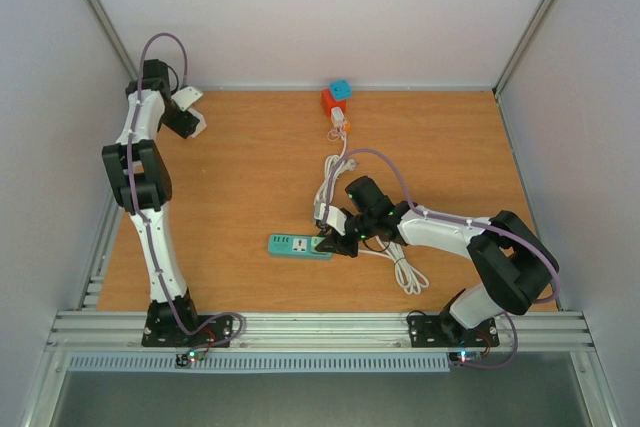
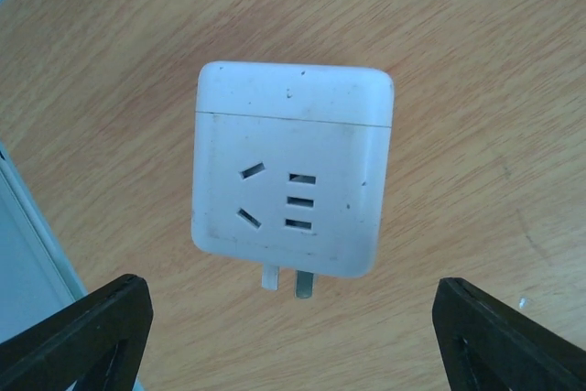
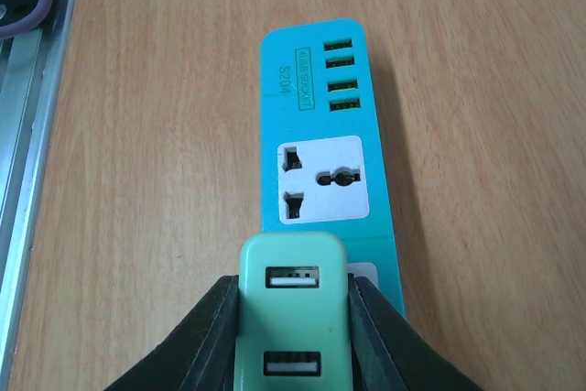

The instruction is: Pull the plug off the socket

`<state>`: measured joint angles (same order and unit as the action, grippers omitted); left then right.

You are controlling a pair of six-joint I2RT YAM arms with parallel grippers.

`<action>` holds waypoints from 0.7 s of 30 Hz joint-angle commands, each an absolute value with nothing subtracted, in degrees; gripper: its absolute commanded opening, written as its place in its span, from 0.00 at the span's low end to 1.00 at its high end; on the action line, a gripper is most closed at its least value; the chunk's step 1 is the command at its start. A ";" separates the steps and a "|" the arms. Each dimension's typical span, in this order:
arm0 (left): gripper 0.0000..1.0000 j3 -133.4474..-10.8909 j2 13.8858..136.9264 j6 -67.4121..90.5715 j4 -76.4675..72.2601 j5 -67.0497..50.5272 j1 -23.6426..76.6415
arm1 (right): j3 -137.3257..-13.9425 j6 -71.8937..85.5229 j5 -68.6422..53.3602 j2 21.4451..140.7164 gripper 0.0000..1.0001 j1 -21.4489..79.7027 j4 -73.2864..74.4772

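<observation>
**Right gripper pinching a pale green plug at the end of a teal power strip**

The plug point(image 3: 291, 267), a pale green rounded block with two USB ports on its upper face, is sitting squeezed between the black fingers point(image 3: 212, 331) of the right gripper point(image 3: 293, 313). The fingers are pressing in on its left and right sides. The plug is standing at the near end of the socket point(image 3: 320, 116), a flat teal power strip with rounded corners that is lying on the wooden table point(image 3: 137, 135). The plug's own body is hiding its pins, so it is not possible to tell whether they are seated in the strip or lifted clear. Beyond the plug, the strip is showing a white universal outlet and then four small USB slots at its far end.

From above, the right arm is reaching leftward from its base with the elbow bent, staying low over the table, with its gripper at the strip's right end. A white cable point(image 1: 400, 269) is lying in loops beside that arm. A red and blue block point(image 1: 337, 97) is sitting at the table's far edge.

The left arm is stretching to the far left corner. The left gripper point(image 2: 291, 283) is hovering with its jaws spread wide above a white adapter point(image 2: 293, 171). This is a smooth, slightly scuffed cube with two metal prongs, lying apart from both fingers.
</observation>
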<state>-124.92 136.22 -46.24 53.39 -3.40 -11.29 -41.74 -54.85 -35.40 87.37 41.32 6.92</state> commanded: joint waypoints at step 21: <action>0.84 -88.70 94.73 -47.64 52.28 -33.48 -9.12 | -44.52 -50.45 -34.15 85.35 0.48 41.67 8.03</action>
